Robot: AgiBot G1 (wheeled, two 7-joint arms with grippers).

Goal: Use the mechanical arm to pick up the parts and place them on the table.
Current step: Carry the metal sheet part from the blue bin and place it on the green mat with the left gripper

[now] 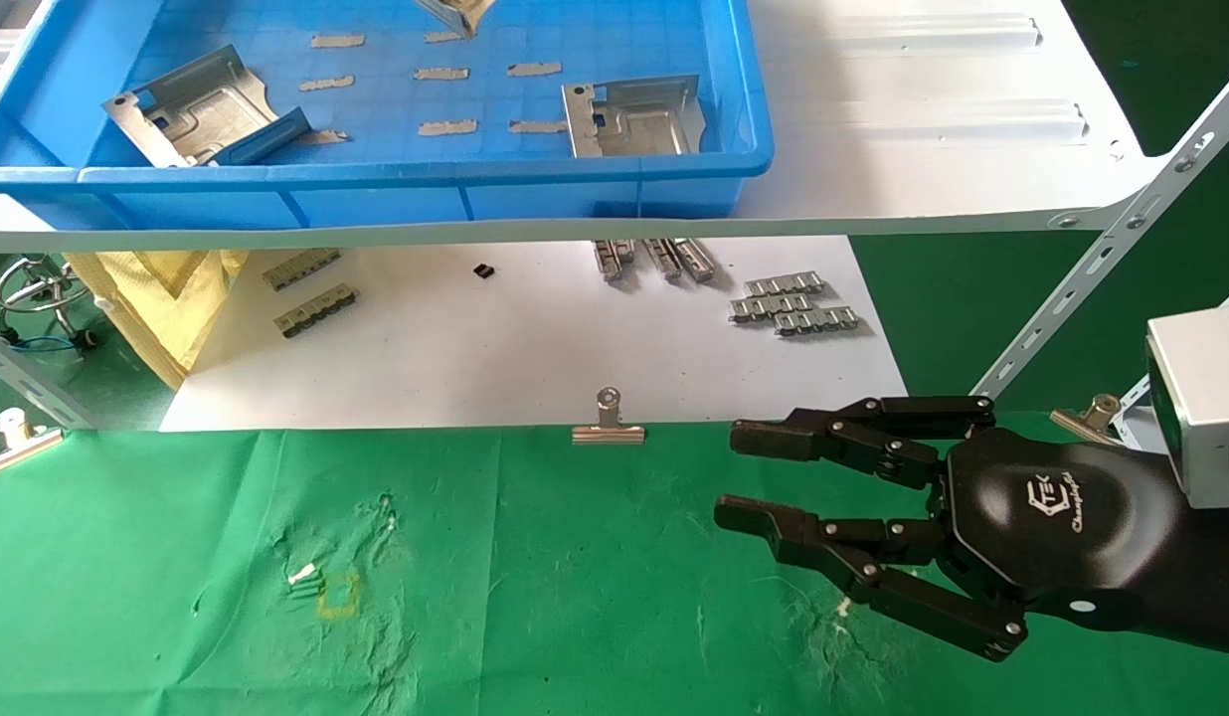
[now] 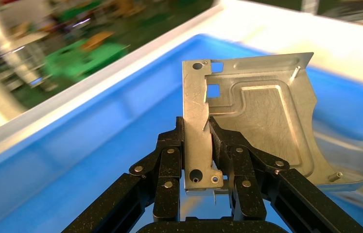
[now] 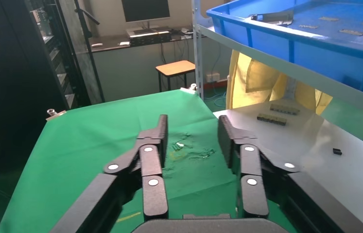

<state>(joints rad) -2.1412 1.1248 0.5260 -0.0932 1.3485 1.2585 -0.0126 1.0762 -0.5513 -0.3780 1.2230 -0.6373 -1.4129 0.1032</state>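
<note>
left pincer (image 2: 198, 162): clamped on shiny silver stamped sheet-metal plate (image 2: 247, 121), upper centre
plate: stiff, light, slippery; flange edge grips best
right pincer (image 1: 744, 477): open, lower right, over green cloth desk (image 1: 535, 597)

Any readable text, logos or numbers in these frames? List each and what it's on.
White logo mark on the back of the glossy black right hand: a stylised emblem, letters not clear.
White script under it: too small to read reliably.
Silver stamped plate held in the left hand: no markings.
Blue plastic bin: no visible text.
</note>
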